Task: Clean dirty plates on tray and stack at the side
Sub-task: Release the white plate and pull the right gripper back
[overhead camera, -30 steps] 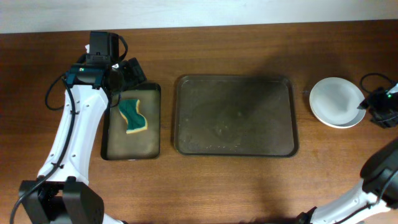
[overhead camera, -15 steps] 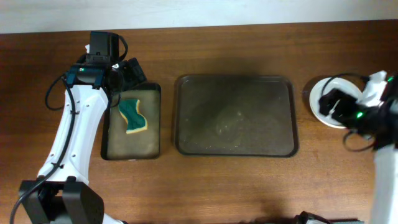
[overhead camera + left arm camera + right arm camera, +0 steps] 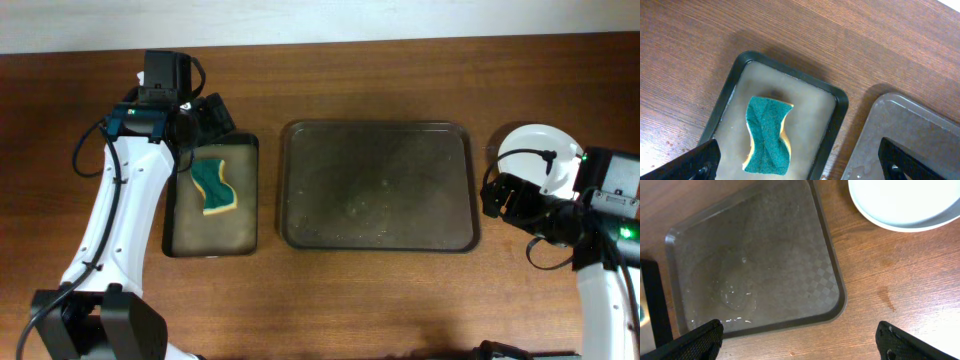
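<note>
The tray (image 3: 380,185) lies in the middle of the table, bare and wet; it also shows in the right wrist view (image 3: 750,250) and the left wrist view (image 3: 912,135). The white plates (image 3: 532,150) sit stacked on the table right of the tray, partly hidden by my right arm; the right wrist view shows their edge (image 3: 905,202). My right gripper (image 3: 494,195) is open and empty over the bare wood beside the tray's right front corner (image 3: 800,347). My left gripper (image 3: 205,120) is open and empty above the sponge (image 3: 801,170).
A smaller black tray (image 3: 172,215) holding soapy water and a green and yellow sponge (image 3: 215,187) lies left of the big tray. In the left wrist view the sponge (image 3: 767,135) lies in the black tray (image 3: 840,100). A cable hangs over the plates.
My right arm has come in from the far right edge, past the plates, to the tray's right side. The left arm and the sponge have not moved.
</note>
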Controlling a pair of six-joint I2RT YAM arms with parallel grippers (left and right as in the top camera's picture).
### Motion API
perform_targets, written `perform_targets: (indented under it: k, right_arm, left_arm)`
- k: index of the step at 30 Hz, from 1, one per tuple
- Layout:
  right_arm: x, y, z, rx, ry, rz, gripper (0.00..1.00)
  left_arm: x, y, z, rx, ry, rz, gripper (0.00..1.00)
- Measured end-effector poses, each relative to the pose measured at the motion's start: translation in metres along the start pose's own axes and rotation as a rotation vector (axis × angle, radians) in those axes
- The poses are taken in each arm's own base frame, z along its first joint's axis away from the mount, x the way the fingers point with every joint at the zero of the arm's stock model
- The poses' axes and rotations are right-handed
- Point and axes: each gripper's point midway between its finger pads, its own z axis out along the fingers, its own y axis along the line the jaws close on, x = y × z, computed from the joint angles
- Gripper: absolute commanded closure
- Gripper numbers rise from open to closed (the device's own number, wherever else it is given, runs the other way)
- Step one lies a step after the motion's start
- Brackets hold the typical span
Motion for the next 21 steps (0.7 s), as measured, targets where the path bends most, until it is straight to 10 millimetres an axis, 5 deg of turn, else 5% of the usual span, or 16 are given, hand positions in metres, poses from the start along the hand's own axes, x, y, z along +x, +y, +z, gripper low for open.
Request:
perform_targets:
  k: [21]
  right_arm:
    - [0.001,-0.0028,0.0089,0.006,0.033,0.01,0.02]
  left_arm:
    - [0.0,0.0,0.0,0.0,0.0,0.0,0.01]
